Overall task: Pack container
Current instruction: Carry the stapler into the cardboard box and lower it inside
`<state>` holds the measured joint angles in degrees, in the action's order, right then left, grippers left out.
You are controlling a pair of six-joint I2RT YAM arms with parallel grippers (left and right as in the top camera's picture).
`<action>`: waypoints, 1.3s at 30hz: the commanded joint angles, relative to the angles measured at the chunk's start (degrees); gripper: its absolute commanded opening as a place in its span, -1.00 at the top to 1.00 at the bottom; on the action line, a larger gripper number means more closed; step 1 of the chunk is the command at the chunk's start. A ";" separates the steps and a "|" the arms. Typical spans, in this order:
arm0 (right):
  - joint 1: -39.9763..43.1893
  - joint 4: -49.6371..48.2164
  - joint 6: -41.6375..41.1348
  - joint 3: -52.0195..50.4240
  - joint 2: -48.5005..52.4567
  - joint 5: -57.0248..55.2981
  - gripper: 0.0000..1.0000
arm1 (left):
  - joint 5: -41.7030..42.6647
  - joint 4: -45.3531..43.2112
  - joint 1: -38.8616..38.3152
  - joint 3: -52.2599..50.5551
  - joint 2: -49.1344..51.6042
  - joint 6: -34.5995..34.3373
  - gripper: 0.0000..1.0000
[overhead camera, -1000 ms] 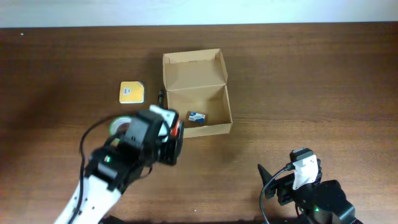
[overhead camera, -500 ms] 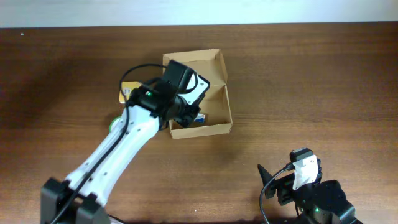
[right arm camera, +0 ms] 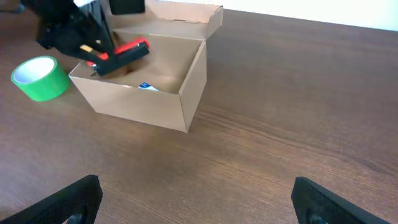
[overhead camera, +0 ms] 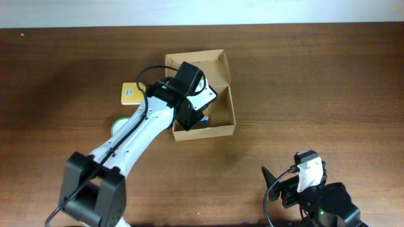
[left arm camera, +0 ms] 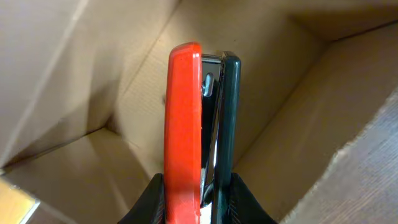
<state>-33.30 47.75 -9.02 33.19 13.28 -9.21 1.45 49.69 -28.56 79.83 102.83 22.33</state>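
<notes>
The left pincer [left arm camera: 198, 202] was clenched on a narrow red and dark tool [left arm camera: 199, 118], one finger on the red side and one on the dark side. The tool looked like a stapler, but I cannot say this for sure. The pincer held the tool inside the open top of the container [overhead camera: 214, 131], above the left part of its inside, with the cardboard walls all around it in the left wrist view. On the floor of the container lay a small blue and white item [right arm camera: 148, 86]. The flap lid stood open at the far side. The container stood on the brown worktop [overhead camera: 315, 82], a little to the left of its middle. Just to the left of the container was a green tape roll [right arm camera: 38, 78], and behind it lay a flat yellow thing [overhead camera: 130, 93], partly covered by the left arm. The right pincer [right arm camera: 194, 186] was released, its jaws wide apart, high over the near right part of the worktop, well apart from the container and holding nothing.
</notes>
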 commanded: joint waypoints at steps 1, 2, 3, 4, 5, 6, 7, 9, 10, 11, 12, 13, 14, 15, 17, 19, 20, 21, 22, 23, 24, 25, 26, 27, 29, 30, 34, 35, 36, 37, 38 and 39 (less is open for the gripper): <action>0.24 -0.13 -0.48 -0.15 -0.44 -0.92 -0.98 | 0.31 -0.42 -0.17 1.60 2.78 1.38 0.87; 0.24 -0.15 -0.48 -0.15 -0.44 -0.92 -0.98 | 0.37 -0.44 -0.17 1.60 3.48 1.38 0.87; 0.24 -0.13 -0.48 -0.15 -0.44 -0.92 -0.98 | 0.46 -0.46 -0.17 1.60 4.26 1.38 0.87; 0.24 -0.13 -0.48 -0.15 -0.44 -0.92 -0.98 | 0.46 -0.46 -0.17 1.60 4.87 1.38 0.88; 0.24 -0.15 -0.48 -0.15 -0.44 -0.92 -0.98 | 0.44 -0.55 -0.17 1.60 5.49 1.38 0.88; 0.24 -0.15 -0.48 -0.15 -0.44 -0.92 -0.98 | 0.44 -0.66 -0.17 1.60 6.03 1.38 0.88; 0.24 -0.13 -0.48 -0.15 -0.44 -0.92 -0.99 | 0.44 -0.83 -0.17 1.60 6.43 1.38 0.88; 0.24 -0.13 -0.48 -0.15 -0.44 -0.92 -0.98 | 0.44 -1.29 -0.17 1.60 6.93 1.36 0.88; 0.24 -0.15 -0.48 -0.15 -0.44 -0.92 -0.98 | 0.44 -1.55 -0.17 1.60 7.02 1.38 0.88; 0.24 -0.15 -0.48 -0.15 -0.44 -0.92 -0.98 | 0.44 -1.97 -0.17 1.60 7.02 1.38 0.88; 0.24 -0.15 -0.48 -0.15 -0.44 -0.92 -0.98 | 0.44 -2.27 -0.17 1.60 7.02 1.36 0.88; 0.24 -0.13 -0.48 -0.15 -0.44 -0.92 -0.98 | 0.44 -2.56 -0.17 1.60 7.02 1.38 0.88; 0.24 -0.13 -0.48 -0.15 -0.44 -0.92 -0.98 | 0.44 -2.75 -0.17 1.60 7.02 1.38 0.87; 0.24 -0.13 -0.48 -0.15 -0.44 -0.92 -0.98 | 0.44 -2.80 -0.17 1.60 7.02 1.36 0.85; 0.24 -0.13 -0.48 -0.15 -0.44 -0.92 -0.99 | 0.46 -2.80 -0.17 1.60 7.02 1.36 0.68; 0.24 -0.15 -0.48 -0.15 -0.44 -0.92 -0.99 | 0.46 -2.80 -0.17 1.60 7.02 1.38 0.46; 0.24 -0.13 -0.48 -0.15 -0.44 -0.92 -0.98 | 0.46 -2.80 -0.17 1.60 7.02 1.36 0.39; 0.24 -0.15 -0.48 -0.15 -0.44 -0.92 -0.98 | 0.46 -2.86 -0.17 1.60 7.02 1.38 0.30; 0.24 -0.15 -0.48 -0.15 -0.44 -0.92 -0.98 | 0.46 -2.95 -0.17 1.60 7.02 1.36 0.24; 0.24 -0.13 -0.48 -0.15 -0.44 -0.92 -0.98 | 0.46 -2.99 -0.17 1.60 7.02 1.36 0.18; 0.24 -0.15 -0.48 -0.15 -0.44 -0.92 -0.98 | 0.46 -3.02 -0.17 1.60 7.02 1.36 0.10; 0.24 -0.15 -0.48 -0.15 -0.44 -0.92 -0.98 | 0.46 -3.02 -0.17 1.60 7.02 1.36 -0.04; 0.24 -0.13 -0.48 -0.15 -0.44 -0.92 -0.98 | 0.46 -3.02 -0.17 1.60 7.02 1.36 -0.09; 0.24 -0.13 -0.48 -0.15 -0.44 -0.92 -0.98 | 0.46 -3.02 -0.17 1.60 7.02 1.36 -0.11; 0.24 -0.15 -0.48 -0.15 -0.44 -0.92 -0.99 | 0.46 -3.02 -0.17 1.60 7.02 1.36 -0.20; 0.24 -0.15 -0.48 -0.15 -0.44 -0.92 -0.99 | 0.46 -3.02 -0.17 1.60 7.02 1.36 -0.27; 0.24 -0.13 -0.48 -0.15 -0.44 -0.92 -0.99 | 0.44 -3.04 -0.17 1.60 7.02 1.36 -0.60; 0.24 -0.13 -0.48 -0.15 -0.44 -0.92 -0.99 | 0.44 -3.15 -0.17 1.60 6.99 1.33 -0.68; 0.24 -0.15 -0.48 -0.15 -0.44 -0.92 -0.98 | 0.42 -3.23 -0.17 1.60 6.99 1.33 -0.73; 0.24 -0.15 -0.48 -0.15 -0.44 -0.92 -0.98 | 0.42 -3.43 -0.17 1.60 6.99 1.33 -0.74; 0.24 -0.15 -0.48 -0.15 -0.44 -0.92 -0.98 | 0.39 -3.63 -0.17 1.62 6.99 1.33 -0.74; 0.24 -0.13 -0.48 -0.15 -0.44 -0.92 -0.98 | 0.39 -3.78 -0.17 1.70 6.99 1.33 -0.74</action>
<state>-33.30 47.75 -9.06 33.19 13.28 -9.21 1.45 46.35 -28.56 80.18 109.62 23.18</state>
